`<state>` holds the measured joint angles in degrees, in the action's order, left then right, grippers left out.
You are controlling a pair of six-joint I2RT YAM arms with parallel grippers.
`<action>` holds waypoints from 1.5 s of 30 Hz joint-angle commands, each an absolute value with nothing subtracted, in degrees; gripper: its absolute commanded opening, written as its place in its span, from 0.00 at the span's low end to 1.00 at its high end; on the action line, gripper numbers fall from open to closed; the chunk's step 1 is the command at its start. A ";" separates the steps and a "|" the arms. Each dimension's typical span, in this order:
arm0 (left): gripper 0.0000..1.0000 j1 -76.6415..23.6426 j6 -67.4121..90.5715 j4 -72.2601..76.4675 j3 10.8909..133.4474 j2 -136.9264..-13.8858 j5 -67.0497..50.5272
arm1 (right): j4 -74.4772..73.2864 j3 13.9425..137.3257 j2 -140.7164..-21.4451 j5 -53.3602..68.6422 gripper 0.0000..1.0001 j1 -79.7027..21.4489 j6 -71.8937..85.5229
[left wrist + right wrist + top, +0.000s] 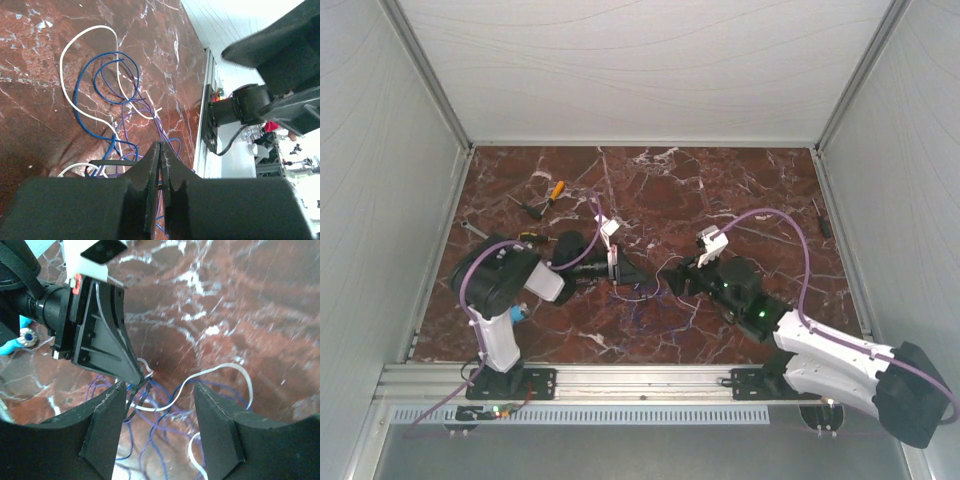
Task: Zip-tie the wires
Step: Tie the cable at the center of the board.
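**Zip tie.** The zip tie (117, 162) is a thin black strip. In the left wrist view its long axis runs crosswise to the left gripper (160, 147), pointing away from the fingertips to that view's left. It lies low over the wires (117, 107). Its near end appears to be pinched at the fingertips; the contact itself is too small to confirm.

**Grippers.** The left gripper's jaws are pressed fully together. The right gripper (159, 387) stands with jaws apart and nothing between them. It faces the left gripper tip to tip, just apart, above the wires.

**Wires.** Blue, purple and white strands lie in loose overlapping loops flat on the table (720, 190), between the two grippers near the table's centre.

**Surroundings.**
- Table: dark red marble pattern with white veins.
- Walls (650, 70): plain white panels on three sides.
- Near edge: an aluminium rail (650, 378) carrying both arm bases.
- Far-left area: an orange-handled screwdriver (553, 191), well apart from the wires.
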<state>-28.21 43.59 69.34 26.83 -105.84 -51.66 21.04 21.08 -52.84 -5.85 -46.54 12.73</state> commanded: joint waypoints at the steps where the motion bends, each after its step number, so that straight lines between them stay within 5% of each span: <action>1: 0.00 -29.30 44.40 72.64 26.00 -104.06 -46.21 | 11.66 22.67 -53.35 -5.32 0.52 -46.70 30.36; 15: 0.00 -32.60 46.01 55.43 26.71 -93.99 -33.29 | 18.01 27.90 -67.71 -4.78 0.46 -50.84 35.20; 33: 0.00 -32.87 46.58 55.02 27.15 -93.79 -32.91 | 20.46 31.17 -75.73 -8.19 0.27 -52.63 33.18; 45: 0.00 -32.85 46.41 54.18 27.42 -93.17 -32.96 | 20.64 32.18 -78.38 -12.10 0.25 -53.32 33.80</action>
